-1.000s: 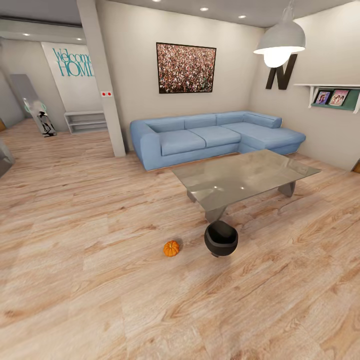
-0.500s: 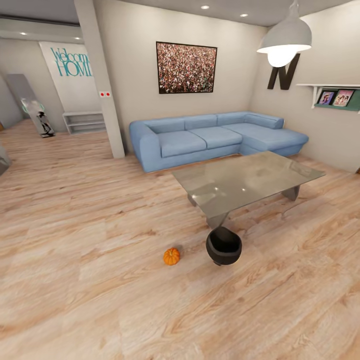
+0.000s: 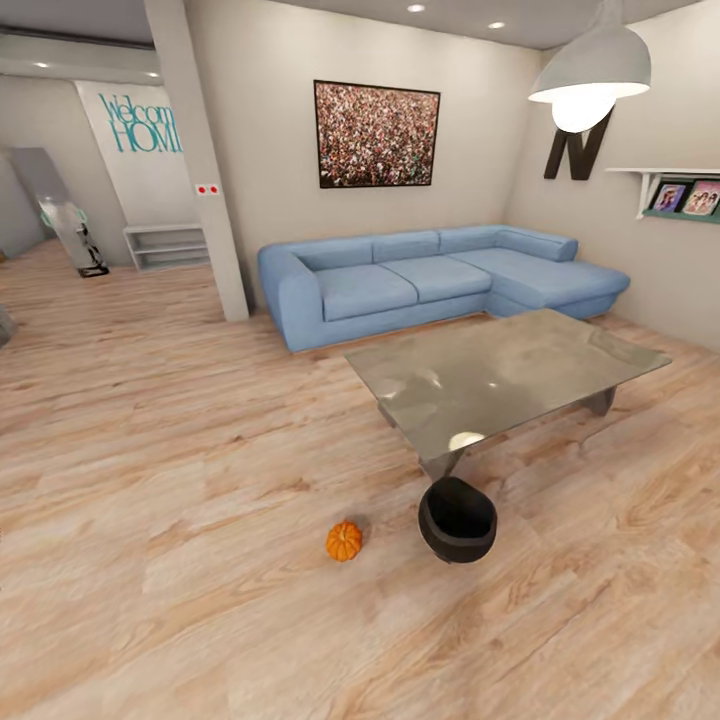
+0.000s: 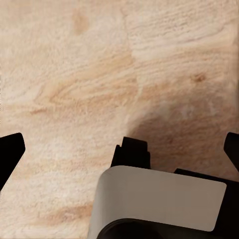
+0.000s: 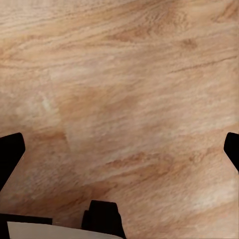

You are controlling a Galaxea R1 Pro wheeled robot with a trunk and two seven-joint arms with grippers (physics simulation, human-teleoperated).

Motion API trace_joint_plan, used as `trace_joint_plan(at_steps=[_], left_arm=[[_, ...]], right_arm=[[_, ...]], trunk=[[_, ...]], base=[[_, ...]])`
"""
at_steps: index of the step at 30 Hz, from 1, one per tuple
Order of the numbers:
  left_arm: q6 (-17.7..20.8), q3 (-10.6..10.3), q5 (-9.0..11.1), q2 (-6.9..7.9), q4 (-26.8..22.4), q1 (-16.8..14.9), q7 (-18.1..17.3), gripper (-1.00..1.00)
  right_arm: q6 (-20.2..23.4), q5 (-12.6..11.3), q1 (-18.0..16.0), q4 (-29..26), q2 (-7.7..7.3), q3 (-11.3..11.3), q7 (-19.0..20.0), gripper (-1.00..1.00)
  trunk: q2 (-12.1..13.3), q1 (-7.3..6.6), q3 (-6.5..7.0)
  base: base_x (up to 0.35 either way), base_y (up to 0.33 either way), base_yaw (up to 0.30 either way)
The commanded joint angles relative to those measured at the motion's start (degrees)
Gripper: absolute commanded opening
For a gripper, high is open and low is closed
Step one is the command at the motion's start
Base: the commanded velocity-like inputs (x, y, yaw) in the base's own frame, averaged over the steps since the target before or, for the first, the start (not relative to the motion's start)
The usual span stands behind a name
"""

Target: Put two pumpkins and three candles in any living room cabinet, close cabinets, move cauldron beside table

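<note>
- Right now one pumpkin (image 3: 343, 540) sits on the bare wood floor (image 3: 180, 480), near the cauldron (image 3: 457, 520) but apart from it; the cauldron stands just beside the near corner of the glass coffee table (image 3: 505, 375).
- Both wrist views look straight down at floorboards: the left gripper (image 4: 119, 149) and the right gripper (image 5: 119, 149) each have their fingertips spread to opposite edges of the picture, released and holding nothing.
- Likely risk: rolling in for the pumpkin, the base could nudge the cauldron away from the table, or knock it into the table leg, undoing a placement that already looks good.
- Another risk: the pumpkin is round and low, so a hasty pinch could squirt it away across the floor, perhaps under the table or towards the blue sofa (image 3: 430, 275).
- No candles or cabinet can be made out from here, so a wrong heading would waste travel.
</note>
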Motion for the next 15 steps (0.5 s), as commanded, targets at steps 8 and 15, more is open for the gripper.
trace_joint_plan(at_steps=[8,15], left_arm=[[0.0,0.0,0.0,-0.02,0.0,0.0,0.0,1.00],[0.0,0.0,0.0,-0.01,0.0,0.0,0.0,1.00]], right_arm=[[0.0,0.1,0.0,0.0,0.00,0.0,0.0,1.00],[0.0,0.1,0.0,0.0,0.00,0.0,0.0,1.00]], trunk=[[0.0,0.00,0.00],[0.0,0.00,0.00]], base=[[0.328,0.000,0.250],[0.328,0.000,0.284]])
